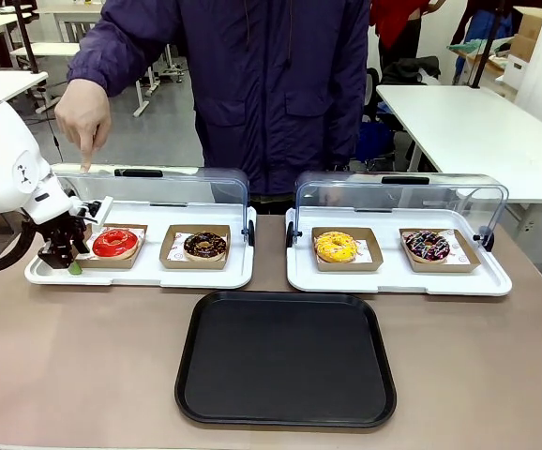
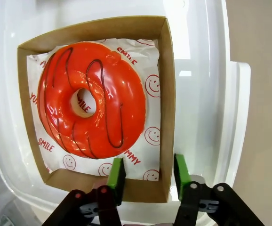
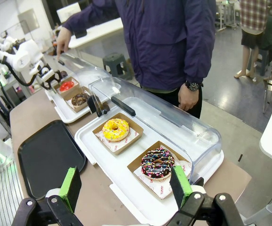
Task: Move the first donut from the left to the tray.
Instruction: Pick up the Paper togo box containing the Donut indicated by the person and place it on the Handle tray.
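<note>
Barely begun: red donut [image 1: 114,243] in holder [image 2: 166,94], in left white tray [image 1: 140,275]. Left gripper [image 2: 148,173] parted, fingers astride holder wall, no pinch evident. Lift, carry to black tray [image 1: 286,357] remain.

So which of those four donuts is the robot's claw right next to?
The red-iced donut, leftmost of the row. The left gripper straddles the wall of its brown cardboard holder. The chocolate, yellow and sprinkled ones sit farther right, untouched.

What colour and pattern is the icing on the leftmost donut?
Glossy red icing with thin dark drizzle lines across it, clearest in the left wrist view.
</note>
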